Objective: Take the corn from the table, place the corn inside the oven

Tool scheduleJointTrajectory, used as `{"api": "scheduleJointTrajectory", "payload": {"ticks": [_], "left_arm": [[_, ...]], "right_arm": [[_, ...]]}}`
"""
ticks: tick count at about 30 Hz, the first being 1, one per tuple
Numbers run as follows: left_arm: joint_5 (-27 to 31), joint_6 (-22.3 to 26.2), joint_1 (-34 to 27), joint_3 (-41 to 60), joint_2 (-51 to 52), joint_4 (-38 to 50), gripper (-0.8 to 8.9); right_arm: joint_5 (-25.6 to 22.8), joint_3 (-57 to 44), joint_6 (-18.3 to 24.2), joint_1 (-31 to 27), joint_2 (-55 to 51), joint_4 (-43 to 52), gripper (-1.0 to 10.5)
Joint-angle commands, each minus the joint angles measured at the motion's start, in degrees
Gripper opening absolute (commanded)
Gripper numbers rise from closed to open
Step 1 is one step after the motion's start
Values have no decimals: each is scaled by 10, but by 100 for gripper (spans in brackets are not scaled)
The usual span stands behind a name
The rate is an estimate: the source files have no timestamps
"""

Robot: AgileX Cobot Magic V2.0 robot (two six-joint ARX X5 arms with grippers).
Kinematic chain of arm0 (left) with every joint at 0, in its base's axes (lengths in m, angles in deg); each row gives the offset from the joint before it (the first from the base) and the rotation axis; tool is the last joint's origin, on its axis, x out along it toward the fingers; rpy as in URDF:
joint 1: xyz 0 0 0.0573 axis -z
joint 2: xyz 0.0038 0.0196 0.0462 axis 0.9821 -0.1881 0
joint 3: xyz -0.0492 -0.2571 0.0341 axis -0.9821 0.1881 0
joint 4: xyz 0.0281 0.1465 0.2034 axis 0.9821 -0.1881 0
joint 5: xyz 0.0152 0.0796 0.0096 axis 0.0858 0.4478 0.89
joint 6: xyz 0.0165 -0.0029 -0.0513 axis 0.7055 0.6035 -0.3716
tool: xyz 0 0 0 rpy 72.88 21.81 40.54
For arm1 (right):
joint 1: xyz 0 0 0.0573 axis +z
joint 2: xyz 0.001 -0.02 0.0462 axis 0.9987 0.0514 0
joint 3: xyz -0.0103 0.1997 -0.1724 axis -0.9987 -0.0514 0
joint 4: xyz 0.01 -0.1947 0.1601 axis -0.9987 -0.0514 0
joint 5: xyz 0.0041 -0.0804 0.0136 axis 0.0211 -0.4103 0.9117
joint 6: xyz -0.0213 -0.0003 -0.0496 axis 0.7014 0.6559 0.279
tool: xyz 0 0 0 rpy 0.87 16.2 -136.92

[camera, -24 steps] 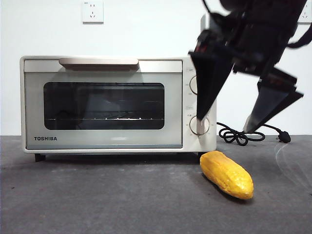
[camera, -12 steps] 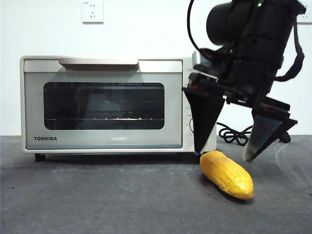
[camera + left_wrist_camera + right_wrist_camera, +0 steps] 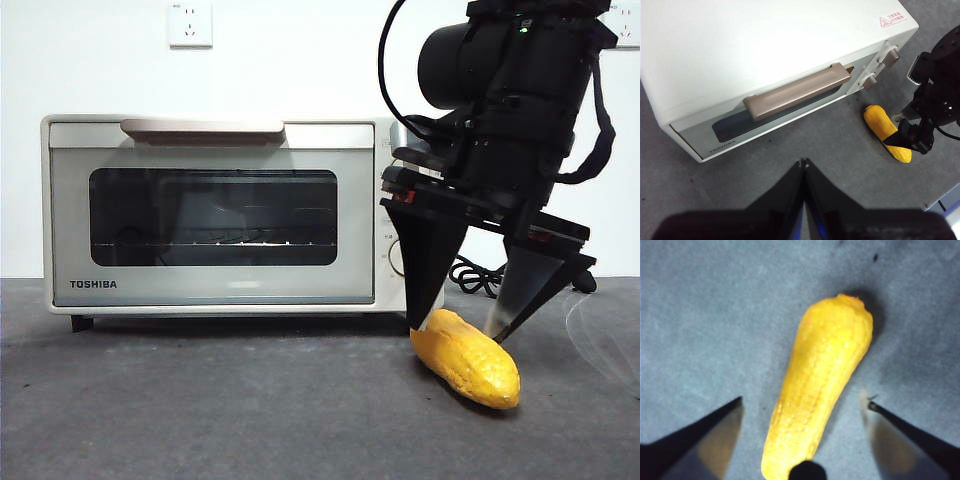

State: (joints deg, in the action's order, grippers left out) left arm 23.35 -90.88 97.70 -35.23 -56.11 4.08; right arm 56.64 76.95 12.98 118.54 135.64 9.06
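Corn [image 3: 466,357] lies on the table [image 3: 200,410] just in front of the oven's [image 3: 240,210] knob-side corner, the oven door shut. From my remote station I have the right gripper [image 3: 463,328] spread wide and astride the cob, one jaw tip on either side, neither pressing it as far as I can tell. To take it cleanly I would settle a little lower, keep the cob centred between the jaws as the right wrist view shows, and close across its thick middle, not the tapered end. The left gripper [image 3: 803,162] waits high in front of the oven, jaws pressed together. Against a second ago, the right arm has dropped from beside the knobs to table level; the corn has not shifted.
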Motion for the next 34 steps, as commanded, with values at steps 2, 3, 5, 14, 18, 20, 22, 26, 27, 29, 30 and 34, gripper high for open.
{"api": "scheduleJointTrajectory", "payload": {"ticks": [2, 3, 5, 14, 18, 20, 22, 26, 27, 29, 30, 34], "left_arm": [[2, 7, 2, -1, 0, 0, -5], [2, 7, 2, -1, 0, 0, -5], [2, 7, 2, -1, 0, 0, -5], [1, 7, 2, -1, 0, -6, -5], [1, 13, 2, -1, 0, -11, -5], [1, 16, 2, -1, 0, -14, -5], [1, 17, 2, -1, 0, -14, -5], [1, 17, 2, -1, 0, -12, -5], [1, 17, 2, -1, 0, -10, -5], [1, 17, 2, -1, -2, -3, -5], [1, 17, 2, -1, -2, 0, -5], [1, 17, 14, -1, -13, 19, -6]], "right_arm": [[2, 0, -2, 1, 7, 0, 317], [2, 0, -2, 1, 7, 0, 305], [2, 0, -2, 1, 7, -1, 305], [2, 0, -2, 1, 26, -6, 305], [1, 0, -1, 9, 43, -10, 231], [-1, 0, -1, 12, 45, -10, 145], [-9, 1, 0, 20, 45, -7, 72], [-17, 3, -1, 30, 42, -16, -12], [-20, 4, -2, 34, 41, -20, -12], [-24, 9, -2, 44, 38, -33, -12], [-25, 12, -2, 48, 35, -43, -12], [-28, 29, -2, 70, 17, -74, -12]]}}
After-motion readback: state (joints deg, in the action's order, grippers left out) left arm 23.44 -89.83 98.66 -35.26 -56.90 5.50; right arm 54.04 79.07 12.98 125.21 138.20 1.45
